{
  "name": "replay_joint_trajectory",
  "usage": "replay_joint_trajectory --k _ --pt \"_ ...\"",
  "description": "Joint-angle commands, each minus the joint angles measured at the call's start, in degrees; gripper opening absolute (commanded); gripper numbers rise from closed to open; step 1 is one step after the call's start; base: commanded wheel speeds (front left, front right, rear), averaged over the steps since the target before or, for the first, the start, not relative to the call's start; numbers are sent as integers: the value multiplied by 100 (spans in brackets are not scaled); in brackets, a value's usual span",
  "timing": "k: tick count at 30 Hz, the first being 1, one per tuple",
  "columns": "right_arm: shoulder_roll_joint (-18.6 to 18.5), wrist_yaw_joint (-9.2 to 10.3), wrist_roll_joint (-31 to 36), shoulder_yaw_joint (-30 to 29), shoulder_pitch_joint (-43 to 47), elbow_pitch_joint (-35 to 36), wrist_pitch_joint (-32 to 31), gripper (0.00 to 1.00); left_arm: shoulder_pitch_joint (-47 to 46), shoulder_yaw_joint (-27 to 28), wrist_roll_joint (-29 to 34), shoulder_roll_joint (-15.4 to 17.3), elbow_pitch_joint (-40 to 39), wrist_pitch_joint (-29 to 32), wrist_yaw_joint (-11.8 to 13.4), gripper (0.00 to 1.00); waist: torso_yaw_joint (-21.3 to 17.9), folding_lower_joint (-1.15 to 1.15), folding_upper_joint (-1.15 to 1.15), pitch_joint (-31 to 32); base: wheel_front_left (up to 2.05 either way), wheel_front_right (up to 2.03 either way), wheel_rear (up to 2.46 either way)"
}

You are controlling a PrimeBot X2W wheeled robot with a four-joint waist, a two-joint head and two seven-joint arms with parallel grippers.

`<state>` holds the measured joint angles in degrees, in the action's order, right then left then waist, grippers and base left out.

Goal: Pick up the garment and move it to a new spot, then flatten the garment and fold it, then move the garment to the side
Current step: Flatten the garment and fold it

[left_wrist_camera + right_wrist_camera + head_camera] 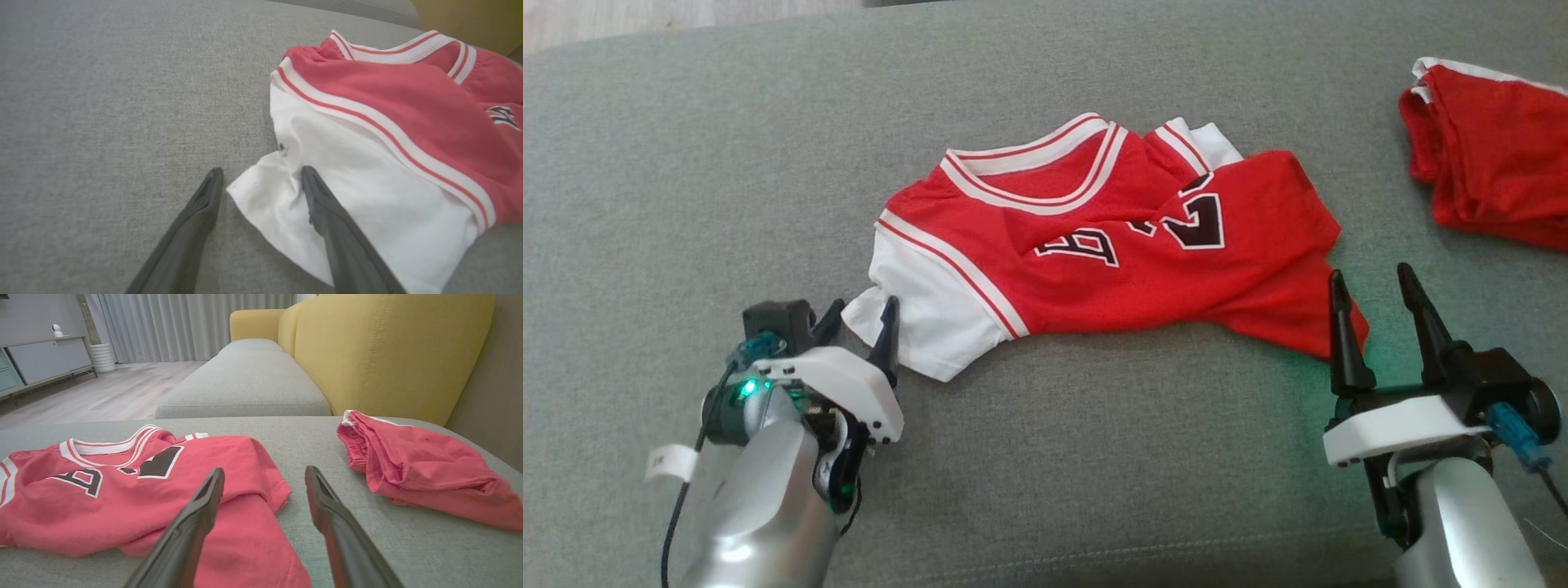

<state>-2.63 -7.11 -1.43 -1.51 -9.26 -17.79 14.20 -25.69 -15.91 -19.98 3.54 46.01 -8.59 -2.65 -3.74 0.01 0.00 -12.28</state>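
shirt [1094,245]: crumpled, mid sofa [686,163] | left gripper [864,309]: jaws apart, astride white sleeve [923,327] corner | right gripper [1370,276]: jaws apart at shirt's near right edge | red cloth [1486,163]: far right

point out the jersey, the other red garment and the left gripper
jersey [1111,296], head view, red chest below the lettering
other red garment [1494,163], head view, its red middle
left gripper [864,307], head view, midway between its fingertips

The garment [1094,278] is showing red, white-striped trim, black lettering and a white sleeve [931,318] at the left end effector [864,306].
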Motion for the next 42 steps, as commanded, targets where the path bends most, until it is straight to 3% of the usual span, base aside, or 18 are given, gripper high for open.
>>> replay_joint_trajectory --k 1,3,12,27,28,30,33,34,42 --pt "-25 -37 27 97 -206 177 76 100 -192 139 -28 156 -61 27 -38 88 -13 -1 0 -3 0 0 0" --pt "-25 -37 30 49 -199 167 77 100 -218 105 -33 156 1 14 -75 1 -20 -1 0 -1 0 0 0" --pt "-25 -37 172 -450 -138 -502 -308 100 -68 -13 -66 92 -308 -212 -35 0 98 -1 0 20 0 0 0" --pt "-25 -37 -241 -350 -254 -1638 -477 100 739 92 -228 183 -1592 -410 196 0 309 -1 0 18 0 0 0" --pt "-25 -37 -253 -327 -280 -1710 -466 94 771 91 -234 190 -1650 -398 211 0 313 -1 0 18 0 0 0" --pt "-25 -37 -362 -253 -337 -1810 -395 47 825 87 -243 202 -1759 -376 240 0 317 -1 0 16 0 0 0" --pt "-25 -37 -414 -179 -413 -1938 -331 17 892 86 -256 226 -1897 -350 279 0 305 -1 0 21 0 0 0" --pt "-25 -37 -419 -167 -434 -1972 -317 0 910 83 -259 233 -1935 -338 292 0 301 -1 0 25 0 0 0" --pt "-25 -37 -594 -2 -470 -1775 -149 0 987 85 -273 295 -2209 -331 354 0 240 -1 0 103 0 0 0"
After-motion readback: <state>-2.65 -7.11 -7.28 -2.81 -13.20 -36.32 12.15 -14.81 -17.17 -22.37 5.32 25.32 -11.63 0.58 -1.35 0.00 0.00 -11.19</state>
